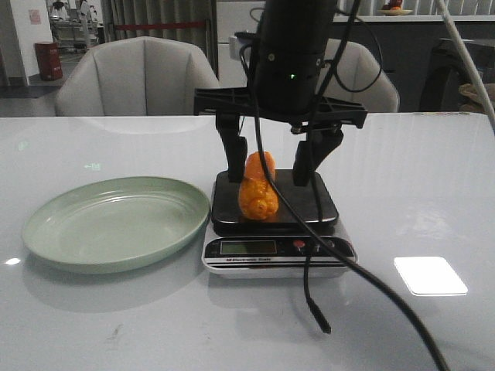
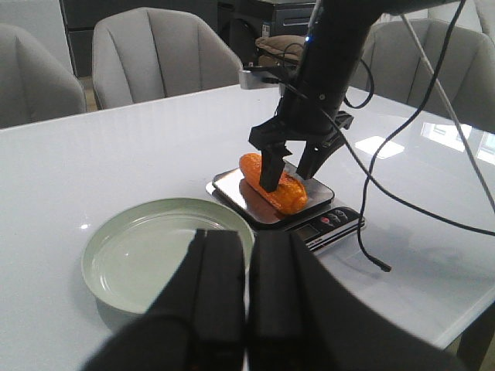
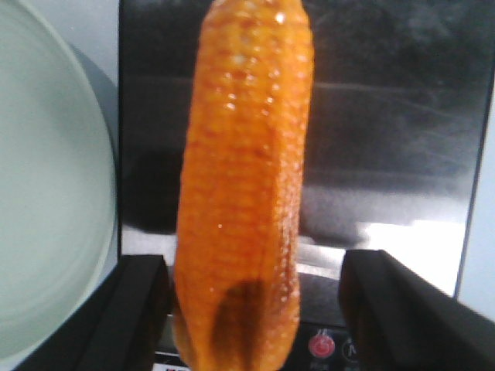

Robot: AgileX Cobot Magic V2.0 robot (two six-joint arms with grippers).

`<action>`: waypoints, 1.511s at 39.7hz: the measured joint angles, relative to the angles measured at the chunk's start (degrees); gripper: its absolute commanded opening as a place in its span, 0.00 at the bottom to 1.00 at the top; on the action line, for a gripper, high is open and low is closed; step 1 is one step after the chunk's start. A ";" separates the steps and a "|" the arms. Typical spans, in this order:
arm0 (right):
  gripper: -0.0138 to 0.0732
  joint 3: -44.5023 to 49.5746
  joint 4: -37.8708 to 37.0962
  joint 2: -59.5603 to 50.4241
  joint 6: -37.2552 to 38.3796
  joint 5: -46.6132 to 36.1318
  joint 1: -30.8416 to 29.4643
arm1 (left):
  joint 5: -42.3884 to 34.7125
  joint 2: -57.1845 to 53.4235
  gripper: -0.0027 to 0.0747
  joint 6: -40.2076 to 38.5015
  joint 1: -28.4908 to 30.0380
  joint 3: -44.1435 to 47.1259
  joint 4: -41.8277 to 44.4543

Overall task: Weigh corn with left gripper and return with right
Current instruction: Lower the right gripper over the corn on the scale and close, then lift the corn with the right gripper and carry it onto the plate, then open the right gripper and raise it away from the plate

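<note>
The orange-yellow corn (image 1: 257, 193) lies on the dark platform of a kitchen scale (image 1: 326, 207), lengthwise toward the camera. My right gripper (image 1: 268, 176) hangs straight down over it, open, one finger on each side of the cob. In the right wrist view the corn (image 3: 244, 178) sits nearer one finger, with a clear gap to the other finger (image 3: 402, 309). In the left wrist view my left gripper (image 2: 249, 241) is shut on nothing, held back above the near side of the green plate (image 2: 131, 255), away from the corn (image 2: 286, 197) and the right gripper (image 2: 286, 176).
The empty green plate (image 1: 116, 224) lies just left of the scale, nearly touching it. A loose black cable (image 1: 309, 294) dangles from the right arm across the scale's front. Grey chairs stand beyond the table's far edge.
</note>
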 measured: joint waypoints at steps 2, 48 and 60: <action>0.78 0.00 0.12 0.70 0.08 0.13 0.26 | 0.10 0.00 0.18 0.00 0.00 0.00 0.00; 0.82 -5.87 16.65 8.60 -1.66 -15.33 11.90 | 0.20 0.00 0.18 0.00 0.00 0.00 0.00; 0.83 -7.50 15.93 7.49 -1.96 -14.36 10.74 | 0.20 0.00 0.18 0.00 0.00 0.00 0.00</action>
